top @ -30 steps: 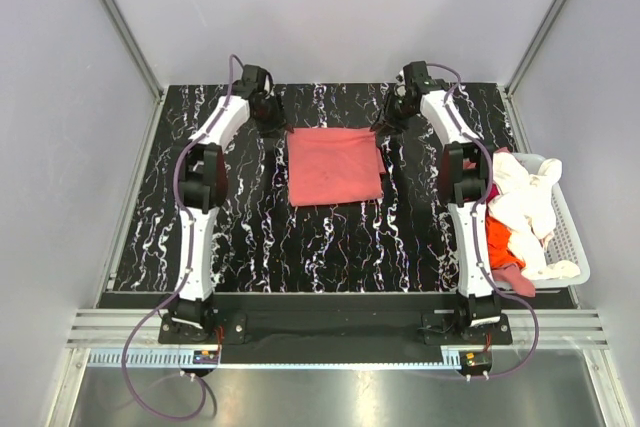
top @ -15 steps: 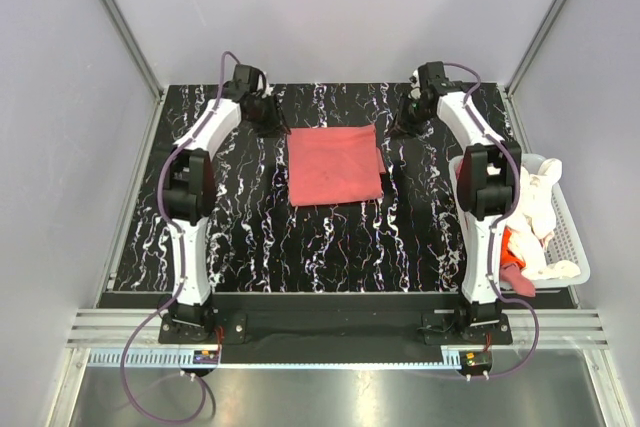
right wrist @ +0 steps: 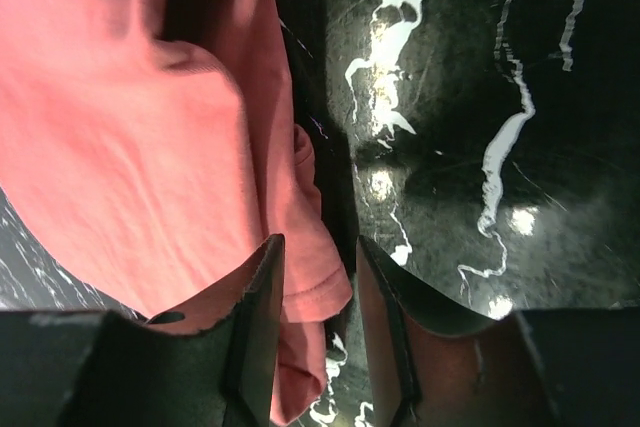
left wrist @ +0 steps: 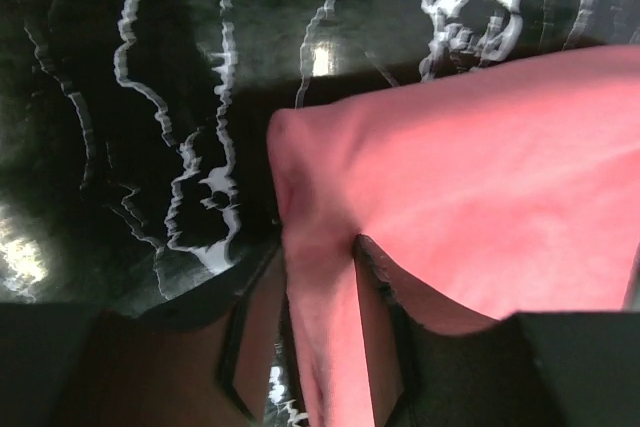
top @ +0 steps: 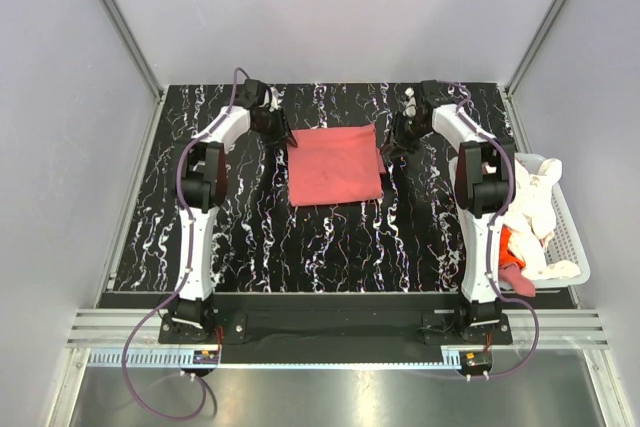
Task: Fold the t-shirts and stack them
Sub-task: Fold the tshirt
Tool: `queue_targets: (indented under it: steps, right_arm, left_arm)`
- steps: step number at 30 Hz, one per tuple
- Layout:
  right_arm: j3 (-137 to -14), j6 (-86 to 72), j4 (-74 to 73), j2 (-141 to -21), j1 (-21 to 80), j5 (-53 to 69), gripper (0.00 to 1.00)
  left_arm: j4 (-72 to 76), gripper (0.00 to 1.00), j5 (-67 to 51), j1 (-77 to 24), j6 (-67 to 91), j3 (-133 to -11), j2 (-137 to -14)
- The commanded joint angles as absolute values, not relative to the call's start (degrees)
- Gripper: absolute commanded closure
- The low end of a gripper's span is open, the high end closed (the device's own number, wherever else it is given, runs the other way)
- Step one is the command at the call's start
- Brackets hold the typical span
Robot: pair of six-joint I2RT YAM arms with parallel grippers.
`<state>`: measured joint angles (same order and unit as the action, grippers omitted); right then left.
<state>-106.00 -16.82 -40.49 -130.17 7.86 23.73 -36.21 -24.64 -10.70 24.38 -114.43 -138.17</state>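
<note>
Where the left end effector is caught by its own wrist camera, its two fingers are held partly apart and a folded corner of the salmon-pink t-shirt is found lying between them. The cloth fills most of the gap, and whether it is being pinched cannot be told. The right end effector is shown with its jaws apart at the opposite far corner of the same shirt: a hemmed edge of the cloth is seen in the gap, close against one finger, while a dark strip of the bench is left showing beside the other, so nothing is clamped there. Viewed from above, both end effectors are placed low at the far corners of the shirt, one on each side, and the left arm and right arm are stretched forward from their bases at the near edge. The shirt is laid flat as a neat, roughly square fold on the black, white-veined bench, toward its far middle. At the right edge of the bench a white slatted basket is set, and in it a cream t-shirt, an orange t-shirt and a pinkish-red cloth are heaped loosely, partly hanging over its rim.
</note>
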Motion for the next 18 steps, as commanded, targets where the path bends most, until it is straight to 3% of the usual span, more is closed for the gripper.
queue_targets:
  steps: [1, 10, 11, 12, 15, 18]
  right_arm:
    - [-105.03, -14.06, -38.14, -131.31, 7.91, 27.95, 0.58]
    - [-103.28, -13.62, -37.1, -132.45, 7.91, 32.43, 0.62]
    - [-102.84, -13.54, -36.83, -132.19, 7.91, 32.78, 0.64]
    - [-102.4, -13.71, -36.65, -131.58, 7.91, 32.96, 0.77]
    - [-100.46, -14.15, -36.04, -129.48, 7.91, 32.96, 1.0]
    - [-98.97, -15.99, -35.68, -127.89, 7.91, 34.97, 1.0]
  left_arm:
    - [-34.37, 0.59, -25.49, -10.2, 23.99, -116.9, -138.43]
    - [-32.08, 0.59, -24.08, -10.2, 24.87, -114.17, -136.23]
    - [-31.91, 0.59, -24.0, -10.2, 25.13, -114.0, -135.97]
    - [-31.82, 0.59, -23.73, -10.2, 25.4, -113.47, -135.79]
    - [-31.2, 0.59, -23.2, -10.2, 25.66, -111.98, -135.0]
    - [-29.8, 0.59, -22.59, -10.28, 26.1, -109.09, -133.69]
